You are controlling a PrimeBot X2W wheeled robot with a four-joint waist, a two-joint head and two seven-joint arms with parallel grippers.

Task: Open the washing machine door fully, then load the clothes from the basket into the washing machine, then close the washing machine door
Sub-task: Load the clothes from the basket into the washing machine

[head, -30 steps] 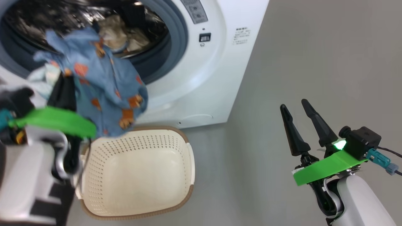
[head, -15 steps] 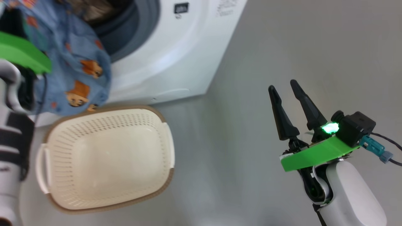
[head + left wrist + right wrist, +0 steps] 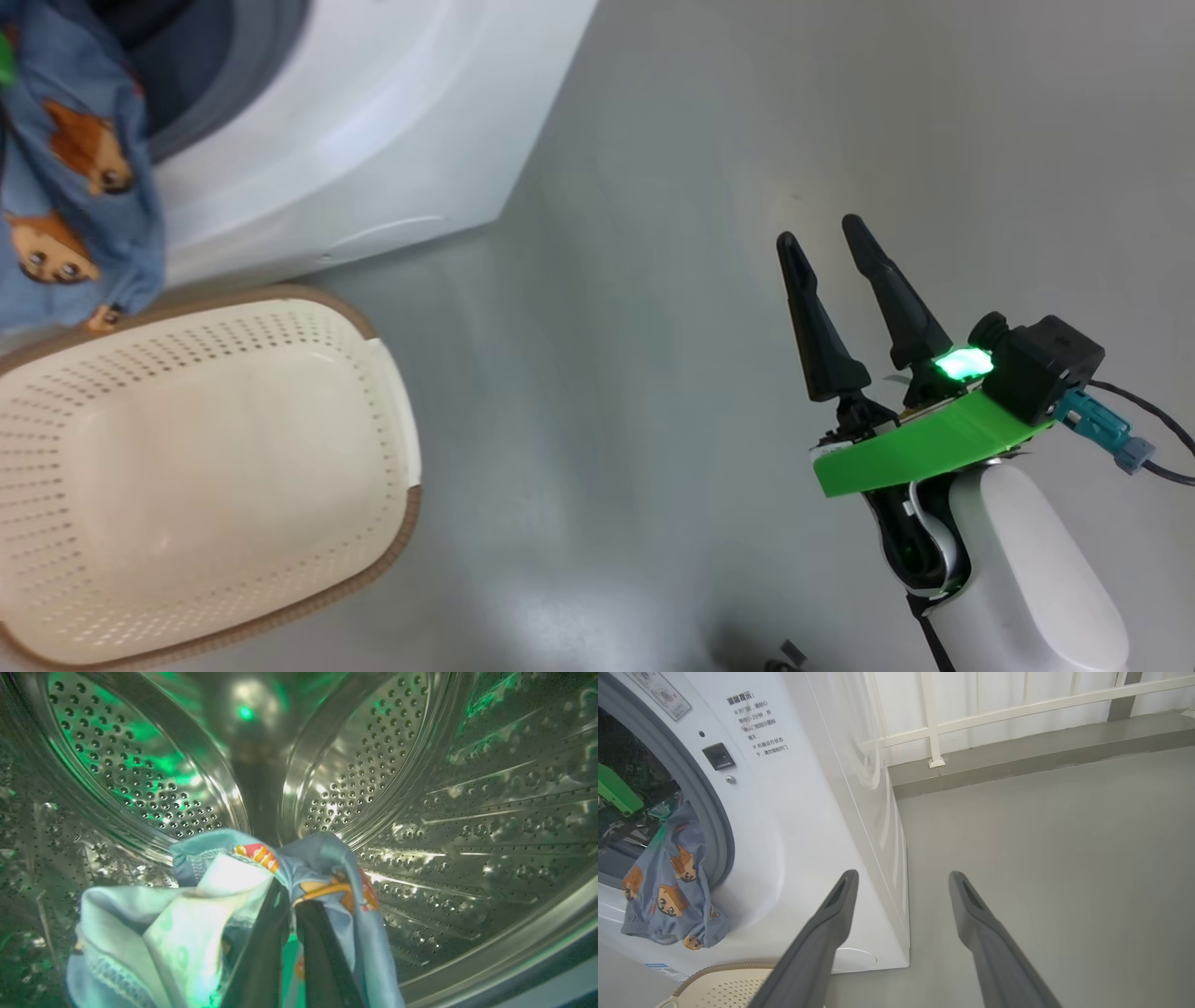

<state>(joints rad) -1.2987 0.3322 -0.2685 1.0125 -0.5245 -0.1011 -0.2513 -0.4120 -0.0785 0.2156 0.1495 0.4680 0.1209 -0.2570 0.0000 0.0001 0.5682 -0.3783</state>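
Head view: the basket (image 3: pixel 369 401) sits near left on the floor (image 3: pixel 653 280), with the washer (image 3: pixel 355 121) just beyond it. Blue clothes (image 3: pixel 65 187) hang down its front. At right, the right gripper (image 3: pixel 818 231) hovers with its fingers spread, gripping nothing.
Left wrist view: the left gripper (image 3: pixel 293 896), inside the drum (image 3: pixel 420 812), pinches the clothes.
Right wrist view: the clothes drape out of the washer's opening.

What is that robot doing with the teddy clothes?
It is loading laundry. Its left gripper is shut on the blue clothes and has reached inside the washer's steel drum. Part of the clothes hangs out over the front of the opening. The basket on the floor looks empty. The right gripper is open and holds nothing, off to the side above the floor.
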